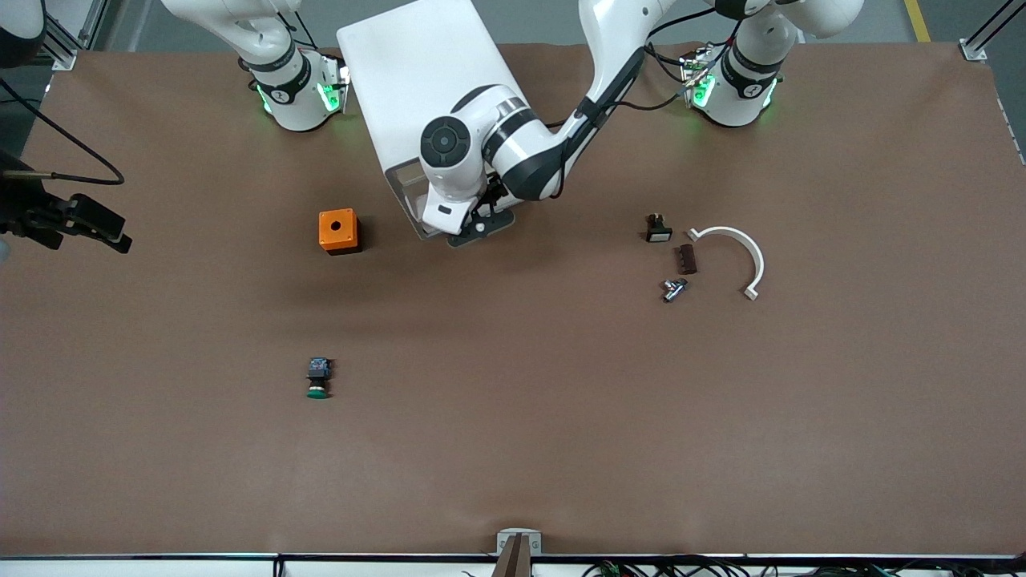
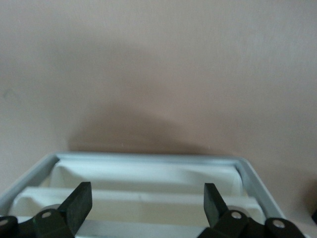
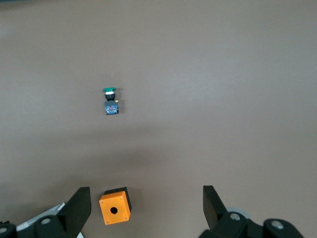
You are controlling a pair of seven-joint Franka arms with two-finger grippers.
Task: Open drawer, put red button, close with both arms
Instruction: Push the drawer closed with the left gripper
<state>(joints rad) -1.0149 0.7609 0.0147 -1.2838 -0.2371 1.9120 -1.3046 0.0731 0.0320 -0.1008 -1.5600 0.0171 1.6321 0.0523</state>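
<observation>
my left pincer (image 2: 143,208) hangs spread over the pulled-out drawer (image 2: 148,171) of the white cabinet (image 1: 417,80), nothing between its fingers; the drawer's white rim and inner walls lie just under them. i see no red button anywhere, and the part of the drawer i can see holds none. my right pincer (image 3: 143,210) is spread too, up in the air at the right arm's end of the tabletop (image 1: 513,449), above the orange box (image 3: 114,207). the green-capped button (image 1: 319,378) lies nearer the front camera than that box. toward my left arm's end lie a white curved piece (image 1: 741,248) and a few small dark parts (image 1: 673,256).
</observation>
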